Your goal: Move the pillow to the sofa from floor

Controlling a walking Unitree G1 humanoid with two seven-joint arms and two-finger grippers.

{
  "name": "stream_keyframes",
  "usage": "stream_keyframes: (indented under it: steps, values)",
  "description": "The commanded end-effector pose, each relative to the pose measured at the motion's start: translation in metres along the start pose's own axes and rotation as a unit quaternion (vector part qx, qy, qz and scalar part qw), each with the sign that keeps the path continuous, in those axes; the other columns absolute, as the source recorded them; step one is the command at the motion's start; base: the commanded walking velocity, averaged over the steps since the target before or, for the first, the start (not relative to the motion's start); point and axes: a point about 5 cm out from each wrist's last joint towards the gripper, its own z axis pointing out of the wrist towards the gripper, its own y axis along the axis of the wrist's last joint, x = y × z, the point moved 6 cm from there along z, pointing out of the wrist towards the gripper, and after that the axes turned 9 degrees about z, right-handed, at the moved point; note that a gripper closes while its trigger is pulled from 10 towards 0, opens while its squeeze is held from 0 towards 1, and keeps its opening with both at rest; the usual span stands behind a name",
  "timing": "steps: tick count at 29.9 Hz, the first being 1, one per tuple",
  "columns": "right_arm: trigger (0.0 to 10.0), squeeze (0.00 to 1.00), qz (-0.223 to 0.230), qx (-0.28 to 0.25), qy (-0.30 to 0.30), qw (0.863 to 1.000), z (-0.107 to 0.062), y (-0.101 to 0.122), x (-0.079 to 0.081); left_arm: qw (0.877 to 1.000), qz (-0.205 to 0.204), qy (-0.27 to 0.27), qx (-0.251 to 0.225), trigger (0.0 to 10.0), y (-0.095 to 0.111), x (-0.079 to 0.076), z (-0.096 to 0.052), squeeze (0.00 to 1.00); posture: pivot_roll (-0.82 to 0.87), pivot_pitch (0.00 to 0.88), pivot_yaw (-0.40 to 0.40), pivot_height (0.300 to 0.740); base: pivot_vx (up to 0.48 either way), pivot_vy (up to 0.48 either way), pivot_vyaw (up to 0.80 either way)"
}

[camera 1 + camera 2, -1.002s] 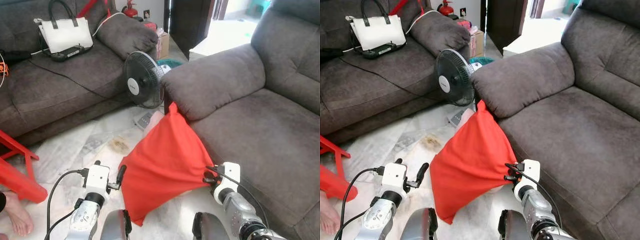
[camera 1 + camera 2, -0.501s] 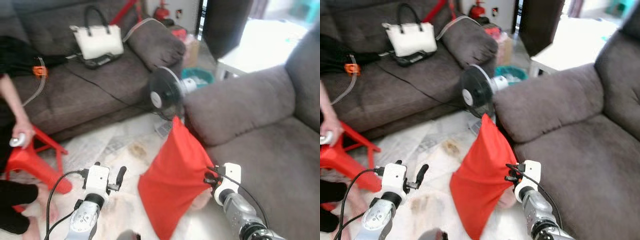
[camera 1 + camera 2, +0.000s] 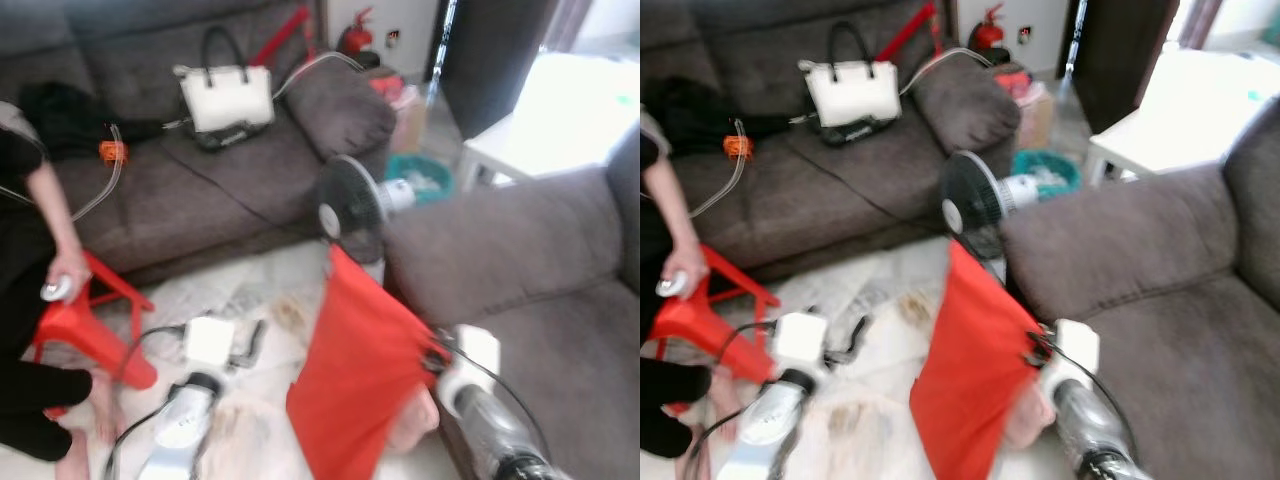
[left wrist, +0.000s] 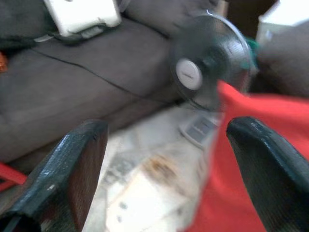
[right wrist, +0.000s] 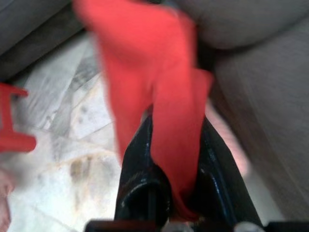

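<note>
So the right pincer [image 5: 176, 159] has the floppy red fabric pillow [image 3: 360, 380] pinched by one thin edge, hanging over the pale tiled floor [image 3: 250, 300] just left of the grey sofa [image 3: 540, 270]. Worry: that thin fold could slip out if it's swung up. The black standing fan [image 3: 350, 205] sits just beyond it, easy to clip. Open seat lies to the right. Left pincer [image 4: 164, 159] is spread wide, empty, on the pillow's left. A person crouches far left.
</note>
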Motion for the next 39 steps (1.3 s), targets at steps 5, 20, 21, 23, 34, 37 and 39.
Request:
stream_keyframes:
  steps: [5,20,21,23,34,37,39]
  values:
    - [10.0,0.00,-0.010,-0.041,0.031,0.999,0.0096,0.0244,0.0266,0.999,0.002,0.014,0.047,10.0,-0.0272,0.0129,-0.0130,0.00,0.16,0.000,-0.001,0.740,0.000,0.000,0.00]
    - [10.0,0.00,-0.008,-0.046,0.030,0.998,0.0099,0.0261,0.0275,0.999,0.000,0.011,0.048,10.0,-0.0295,0.0120,-0.0117,0.00,0.16,0.003,0.002,0.740,0.000,0.000,-0.15]
    - [10.0,0.00,-0.007,-0.046,0.030,0.998,0.0099,0.0262,0.0275,0.999,0.000,0.010,0.049,10.0,-0.0299,0.0114,-0.0119,0.00,0.16,0.007,0.002,0.740,0.000,0.000,-0.78]
    - [10.0,0.00,-0.007,-0.046,0.029,0.999,0.0099,0.0260,0.0270,0.999,-0.001,0.009,0.050,10.0,-0.0307,0.0104,-0.0122,0.00,0.16,0.011,0.002,0.740,0.000,0.000,-0.78]
    - [10.0,0.00,-0.008,-0.046,0.023,0.999,0.0098,0.0266,0.0251,0.999,-0.004,0.007,0.051,10.0,-0.0325,0.0093,-0.0104,0.00,0.15,0.020,0.002,0.740,0.000,0.000,-0.77]
    - [10.0,0.00,-0.010,-0.047,0.020,0.999,0.0097,0.0275,0.0240,0.999,-0.004,0.006,0.051,10.0,-0.0327,0.0086,-0.0096,0.00,0.14,0.020,0.000,0.740,0.000,0.000,-0.77]
    - [10.0,0.00,-0.012,-0.048,0.017,0.999,0.0096,0.0281,0.0230,0.999,-0.003,0.006,0.050,10.0,-0.0323,0.0076,-0.0089,0.00,0.13,0.021,-0.001,0.740,0.000,0.000,-0.77]
